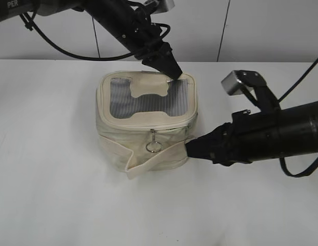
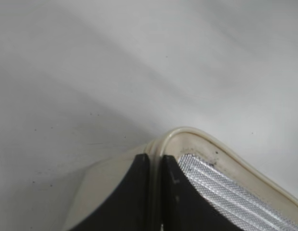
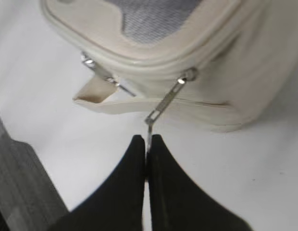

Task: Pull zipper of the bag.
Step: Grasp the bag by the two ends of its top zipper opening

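The cream bag (image 1: 128, 133) stands mid-table with its grey mesh top (image 1: 148, 100) facing up. The zipper track (image 1: 148, 122) runs round the top rim. My left gripper (image 1: 174, 72) is shut on the rim at the bag's far right corner; the left wrist view shows its fingertips (image 2: 156, 159) pinching the cream rim (image 2: 187, 134). My right gripper (image 1: 190, 147) is at the bag's right side. Its fingertips (image 3: 146, 139) are shut on the metal pull (image 3: 163, 103) of one slider (image 3: 187, 74). A second slider with a ring pull (image 1: 154, 147) hangs on the front, above the strap (image 1: 148, 161).
The white table (image 1: 56, 195) runs back to a pale wall. The right arm's grey camera block (image 1: 236, 82) sits above its black wrist. Black cables hang at the far right (image 1: 61, 48). A grey area (image 3: 19, 192) shows at the lower left of the right wrist view.
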You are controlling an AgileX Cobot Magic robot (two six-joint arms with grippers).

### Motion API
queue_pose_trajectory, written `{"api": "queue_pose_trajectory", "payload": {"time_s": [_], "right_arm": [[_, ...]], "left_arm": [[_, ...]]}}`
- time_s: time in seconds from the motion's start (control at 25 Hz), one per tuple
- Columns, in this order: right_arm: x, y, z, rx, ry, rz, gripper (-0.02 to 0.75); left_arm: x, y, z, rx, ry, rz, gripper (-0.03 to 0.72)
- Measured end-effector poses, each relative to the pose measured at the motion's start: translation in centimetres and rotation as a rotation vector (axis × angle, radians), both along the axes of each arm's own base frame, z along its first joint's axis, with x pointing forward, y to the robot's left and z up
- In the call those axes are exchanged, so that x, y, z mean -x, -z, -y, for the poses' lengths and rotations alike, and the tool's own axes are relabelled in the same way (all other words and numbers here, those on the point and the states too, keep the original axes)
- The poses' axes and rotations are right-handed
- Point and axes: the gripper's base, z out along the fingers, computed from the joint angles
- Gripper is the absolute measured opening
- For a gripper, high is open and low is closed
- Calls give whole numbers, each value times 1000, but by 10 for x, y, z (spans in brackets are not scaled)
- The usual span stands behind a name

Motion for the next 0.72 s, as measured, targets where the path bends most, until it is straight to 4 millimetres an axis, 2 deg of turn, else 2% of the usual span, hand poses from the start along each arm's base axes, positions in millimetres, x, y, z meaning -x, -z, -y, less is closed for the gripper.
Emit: {"api": "queue_pose_trajectory", "payload": {"time_s": [0.28,0.48,0.72], "right_arm": [[24,-7,-57,-4,-75,20,8],[21,-2,-94,5,-118,15,8],[17,7,-98,14,-57,-63,13]], "left_arm": [[0,0,0,-3,-43,-43,44],[6,1,4,-20,-23,-71,44],[7,1,5,-24,-45,-90,50]]}}
